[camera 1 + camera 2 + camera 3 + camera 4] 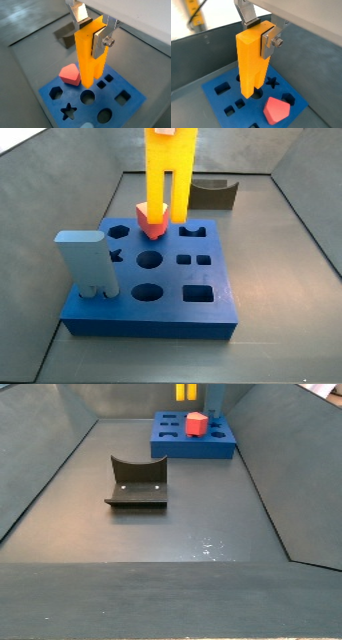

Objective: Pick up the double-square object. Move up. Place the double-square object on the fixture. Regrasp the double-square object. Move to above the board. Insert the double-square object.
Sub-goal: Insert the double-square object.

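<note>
My gripper (91,31) (260,31) is shut on the top end of the double-square object (90,57) (252,60), a long orange-yellow block held upright. Both side views show the block (170,178) (187,392) over the far part of the blue board (171,278) (194,450), but the gripper is cut off by the frame edge there. The block's lower end hangs well above the board. The dark fixture (211,194) (136,482) stands bare on the floor, apart from the board.
The red shield-shaped peg (69,74) (276,110) (197,424) stands in the board. A tall light-blue block (83,263) stands at a board corner. Grey sloping walls (54,464) enclose the floor.
</note>
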Robot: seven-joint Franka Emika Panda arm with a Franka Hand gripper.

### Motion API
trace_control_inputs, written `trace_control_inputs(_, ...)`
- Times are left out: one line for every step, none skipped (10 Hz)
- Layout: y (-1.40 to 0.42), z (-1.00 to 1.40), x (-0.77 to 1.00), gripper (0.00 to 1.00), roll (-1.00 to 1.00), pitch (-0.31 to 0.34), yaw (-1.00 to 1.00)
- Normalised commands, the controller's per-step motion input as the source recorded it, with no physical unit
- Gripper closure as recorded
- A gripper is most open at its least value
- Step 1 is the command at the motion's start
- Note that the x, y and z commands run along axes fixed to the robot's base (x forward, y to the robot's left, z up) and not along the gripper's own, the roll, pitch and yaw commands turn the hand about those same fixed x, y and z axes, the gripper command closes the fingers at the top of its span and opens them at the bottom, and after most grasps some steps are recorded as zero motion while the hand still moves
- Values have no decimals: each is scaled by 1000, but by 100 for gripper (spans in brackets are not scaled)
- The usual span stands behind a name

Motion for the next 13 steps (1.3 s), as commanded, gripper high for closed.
trace_control_inputs(-94, -111, 0, 100, -136, -13, -940)
trace_control_inputs(0, 0, 97, 100, -84, 0, -269)
trace_control_inputs(0, -37, -17, 100, 0, -29, 0)
trace_control_inputs(-246, -286, 466, 100, 0, 0, -266)
trace_control_inputs(-291, -411, 640, 100, 0, 0, -340)
trace_control_inputs(-300, -449, 646, 100, 3, 0, -343)
trace_control_inputs(-109, -337, 780, 100, 11, 67, -206)
trace_control_inputs(237, -94, 940, 100, 0, 239, 0)
trace_control_inputs(257, -14, 789, 100, 0, 244, 91)
trace_control_inputs(0, -60, 0, 100, 0, 0, 0)
trace_control_inputs(174, -609, 123, 100, 93, 0, 31)
trace_control_inputs(174, -643, 23, 100, 74, -6, 23)
trace_control_inputs(0, -43, 0, 100, 0, 0, 0)
